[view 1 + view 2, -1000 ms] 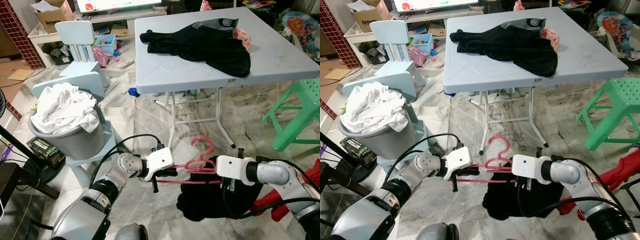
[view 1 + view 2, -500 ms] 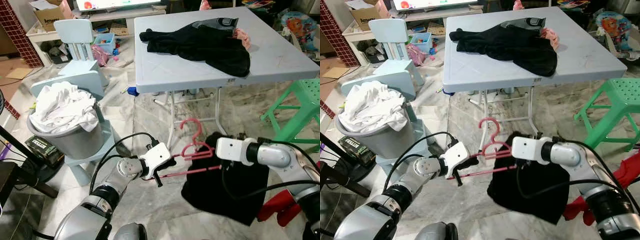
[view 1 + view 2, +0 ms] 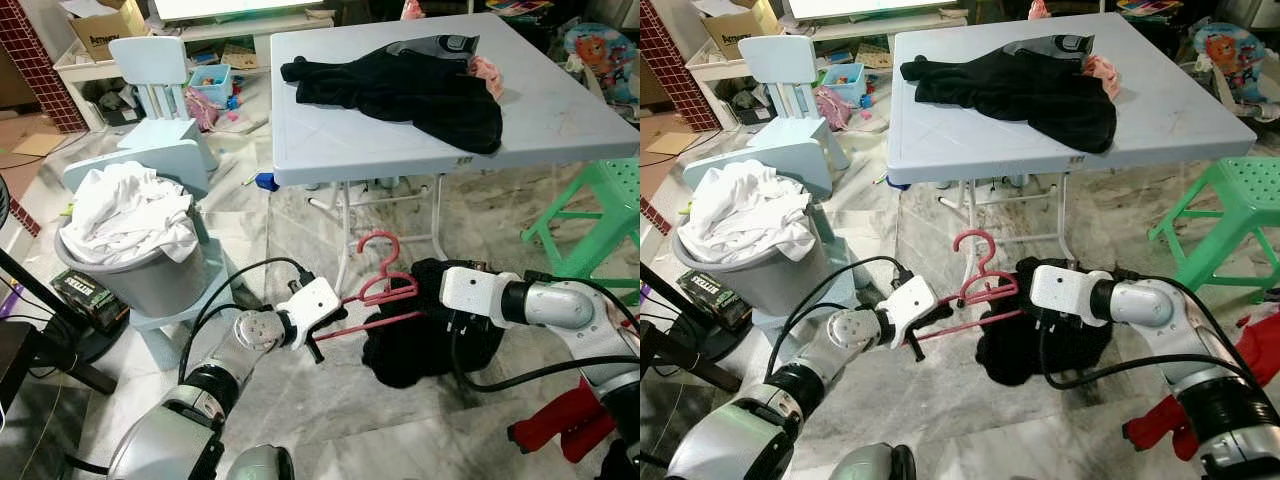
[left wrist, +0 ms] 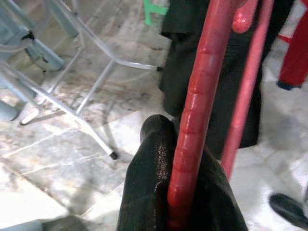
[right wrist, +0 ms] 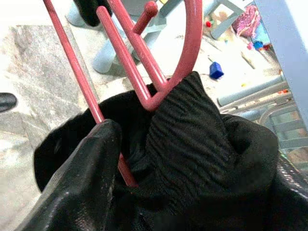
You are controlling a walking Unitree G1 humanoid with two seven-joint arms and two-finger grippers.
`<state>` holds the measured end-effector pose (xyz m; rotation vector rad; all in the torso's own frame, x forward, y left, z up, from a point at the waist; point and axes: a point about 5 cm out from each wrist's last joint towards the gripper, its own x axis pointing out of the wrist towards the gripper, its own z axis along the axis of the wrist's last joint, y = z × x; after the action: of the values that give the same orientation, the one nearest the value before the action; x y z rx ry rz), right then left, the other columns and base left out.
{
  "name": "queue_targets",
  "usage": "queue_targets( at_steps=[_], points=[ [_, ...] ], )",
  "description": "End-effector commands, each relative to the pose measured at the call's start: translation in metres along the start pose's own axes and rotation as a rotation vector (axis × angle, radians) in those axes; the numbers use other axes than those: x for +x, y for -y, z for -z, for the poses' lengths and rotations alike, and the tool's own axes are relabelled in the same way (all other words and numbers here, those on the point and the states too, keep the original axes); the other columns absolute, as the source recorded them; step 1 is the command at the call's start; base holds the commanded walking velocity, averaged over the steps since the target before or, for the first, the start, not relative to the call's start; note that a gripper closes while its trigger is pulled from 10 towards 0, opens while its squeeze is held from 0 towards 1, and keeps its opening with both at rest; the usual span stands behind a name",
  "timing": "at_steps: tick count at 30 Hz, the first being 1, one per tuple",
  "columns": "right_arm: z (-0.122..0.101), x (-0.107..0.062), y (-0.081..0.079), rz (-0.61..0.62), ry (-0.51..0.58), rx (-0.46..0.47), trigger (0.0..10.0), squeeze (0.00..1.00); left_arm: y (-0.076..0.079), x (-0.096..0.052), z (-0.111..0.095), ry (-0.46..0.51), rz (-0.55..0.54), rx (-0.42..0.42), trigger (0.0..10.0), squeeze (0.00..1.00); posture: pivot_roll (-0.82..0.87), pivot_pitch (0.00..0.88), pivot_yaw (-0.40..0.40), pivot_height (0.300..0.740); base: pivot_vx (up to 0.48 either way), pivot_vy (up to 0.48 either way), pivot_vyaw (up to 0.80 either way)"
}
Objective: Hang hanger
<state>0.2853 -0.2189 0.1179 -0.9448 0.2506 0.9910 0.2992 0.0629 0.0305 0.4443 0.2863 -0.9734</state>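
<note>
A red plastic hanger (image 3: pixel 385 288) hangs low over the marble floor, in front of the grey folding table (image 3: pixel 560 120). My left gripper (image 3: pixel 330 322) is shut on one end of it; the black fingers (image 4: pixel 149 192) clamp the red arm (image 4: pixel 192 139). A black garment (image 3: pixel 420 340) hangs bunched from the hanger's other side. My right gripper (image 3: pixel 450 322) is buried in that cloth and open around it. In the right wrist view a black finger (image 5: pixel 77 183) presses the ribbed black fabric (image 5: pixel 192 144) beside the hanger's bars (image 5: pixel 130 62).
More black clothes (image 3: pixel 400 80) lie on the table. A grey bucket of white laundry (image 3: pixel 130 215) stands at the left, beside a pale blue child's chair (image 3: pixel 150 70). A green stool (image 3: pixel 600 215) is at the right, with something red (image 3: pixel 560 425) on the floor.
Both grippers have carried the hanger up and forward toward the table. The garment, which hung long half a second ago, is now gathered into a shorter bunch under the hanger.
</note>
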Motion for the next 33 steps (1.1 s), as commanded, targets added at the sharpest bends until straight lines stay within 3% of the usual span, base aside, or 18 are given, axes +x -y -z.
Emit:
queue_targets(
  at_steps=[1, 4, 5, 6, 9, 17, 21, 29, 33],
  points=[
    [-0.005, -0.003, 0.004, 0.010, 0.022, -0.012, 10.0, 1.00, -0.008, 0.000, -0.007, 0.016, -0.031, 0.031, 0.0, 0.00, -0.11, 0.000, 0.083, 0.740, 0.000, 0.000, 0.00],
    [-0.004, -0.004, 0.007, 0.025, 0.024, 0.015, 10.0, 1.00, -0.010, 0.000, -0.007, 0.010, -0.049, 0.052, 0.0, 0.00, -0.11, 0.000, 0.082, 0.740, 0.000, 0.000, 0.00],
    [-0.003, -0.004, 0.006, 0.022, 0.028, 0.027, 10.0, 0.93, -0.010, -0.001, -0.006, 0.009, -0.060, 0.052, 0.0, 0.00, -0.11, 0.000, 0.082, 0.740, 0.000, 0.000, 0.00],
    [-0.004, -0.005, 0.004, 0.006, 0.035, 0.043, 10.0, 0.00, -0.012, -0.001, -0.006, 0.007, -0.074, 0.054, 0.0, 0.00, -0.11, 0.000, 0.082, 0.740, 0.000, 0.000, 0.00],
    [-0.005, -0.005, 0.004, 0.004, 0.042, 0.052, 10.0, 0.00, -0.013, -0.001, -0.007, 0.009, -0.088, 0.057, 0.0, 0.00, -0.11, 0.000, 0.082, 0.740, 0.000, 0.000, 0.00],
    [-0.007, -0.005, 0.022, 0.167, 0.017, 0.010, 10.0, 0.00, -0.016, -0.001, -0.009, 0.015, -0.111, 0.064, 0.0, 0.00, -0.11, 0.000, 0.082, 0.740, 0.000, 0.000, 0.00],
    [-0.004, -0.005, 0.023, 0.243, -0.002, 0.044, 10.0, 0.00, -0.016, 0.000, -0.010, 0.018, -0.120, 0.062, 0.0, 0.00, -0.11, 0.000, 0.082, 0.740, 0.000, 0.000, 0.00],
    [0.012, -0.012, 0.015, 0.441, -0.074, 0.173, 10.0, 0.00, -0.019, 0.000, -0.012, 0.032, -0.150, 0.062, 0.0, 0.00, -0.11, 0.000, 0.078, 0.740, 0.000, 0.000, 0.00],
    [0.027, -0.019, -0.007, 0.484, -0.153, 0.243, 10.0, 0.00, -0.022, -0.002, -0.014, 0.043, -0.171, 0.068, 0.0, 0.00, -0.11, 0.000, 0.082, 0.740, 0.000, 0.000, 0.00]
  ],
)
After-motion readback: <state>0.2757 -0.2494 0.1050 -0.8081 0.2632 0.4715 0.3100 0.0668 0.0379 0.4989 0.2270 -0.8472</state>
